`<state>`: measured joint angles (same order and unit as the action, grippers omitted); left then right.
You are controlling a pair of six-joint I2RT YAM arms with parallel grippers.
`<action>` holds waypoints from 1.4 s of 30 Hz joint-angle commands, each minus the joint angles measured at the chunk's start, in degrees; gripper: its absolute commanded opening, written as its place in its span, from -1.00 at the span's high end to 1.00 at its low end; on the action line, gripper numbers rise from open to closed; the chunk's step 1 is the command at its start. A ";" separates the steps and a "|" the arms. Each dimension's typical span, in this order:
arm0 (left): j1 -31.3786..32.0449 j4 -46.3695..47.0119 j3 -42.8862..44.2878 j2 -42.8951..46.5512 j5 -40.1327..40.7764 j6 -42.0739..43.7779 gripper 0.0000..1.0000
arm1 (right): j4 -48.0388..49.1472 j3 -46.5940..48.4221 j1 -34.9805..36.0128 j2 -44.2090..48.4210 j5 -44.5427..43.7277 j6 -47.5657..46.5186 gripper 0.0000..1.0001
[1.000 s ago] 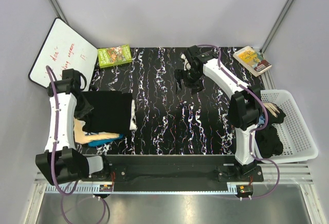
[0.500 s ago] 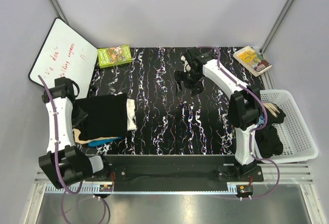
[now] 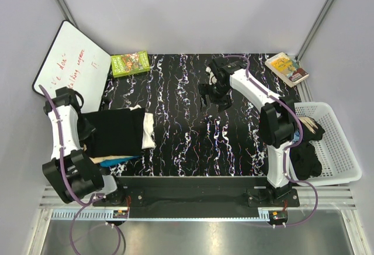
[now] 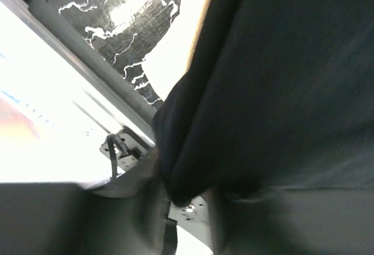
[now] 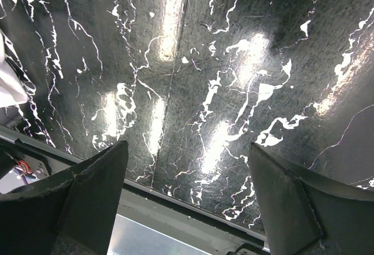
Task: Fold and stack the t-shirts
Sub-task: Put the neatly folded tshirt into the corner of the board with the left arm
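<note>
Black t-shirt (image 3: 117,131): folded to a rough square, matte knit, top of the stack at 8 o'clock on the bench (image 3: 187,144). Under it, the white tee (image 3: 149,131) pokes out on the 3 o'clock side. A cream layer (image 3: 105,159) and a blue tee (image 3: 124,160) show along the 6 o'clock edge.

Left end effector (image 3: 87,131) is at the stack's 9 o'clock edge, against the black cloth. Its wrist view is partly dark fabric, and can't tell if the fingers are apart or clamped.

Right end effector (image 5: 188,150): fingers spread wide, nothing between them, over the glossy white-veined bench top near 12 o'clock.

White slatted plastic basket (image 3: 342,150) sits at 4 o'clock, with crumpled black garments (image 3: 307,160) inside.
</note>
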<state>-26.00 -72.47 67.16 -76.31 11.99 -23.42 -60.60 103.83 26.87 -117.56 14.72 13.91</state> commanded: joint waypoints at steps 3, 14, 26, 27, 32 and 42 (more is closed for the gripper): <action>-0.46 3.74 3.59 5.64 0.31 2.67 -0.98 | 1.36 0.23 -0.15 -0.65 1.63 0.59 -0.82; 3.15 6.36 4.83 13.83 -3.79 1.97 -0.98 | 1.27 0.76 -0.07 -1.97 1.98 1.47 -0.82; 7.98 23.14 3.00 5.65 -43.22 0.33 -0.82 | 1.36 -0.12 -0.07 -1.71 0.75 3.14 -0.82; 7.98 26.64 1.68 4.69 -46.15 -0.91 -0.73 | 1.36 -0.21 -0.07 -1.80 0.49 3.14 -0.82; 7.72 35.53 -10.42 2.14 -57.13 -12.14 1.00 | 1.36 -0.38 -0.07 -1.88 0.22 3.32 -0.82; 2.89 76.99 -38.75 0.83 -67.62 -39.76 1.00 | 1.36 -0.65 -0.07 -2.94 -0.04 3.05 -0.83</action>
<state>-19.81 -16.93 35.59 -73.89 -48.36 -49.47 -59.79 103.20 26.87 -120.05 15.51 16.73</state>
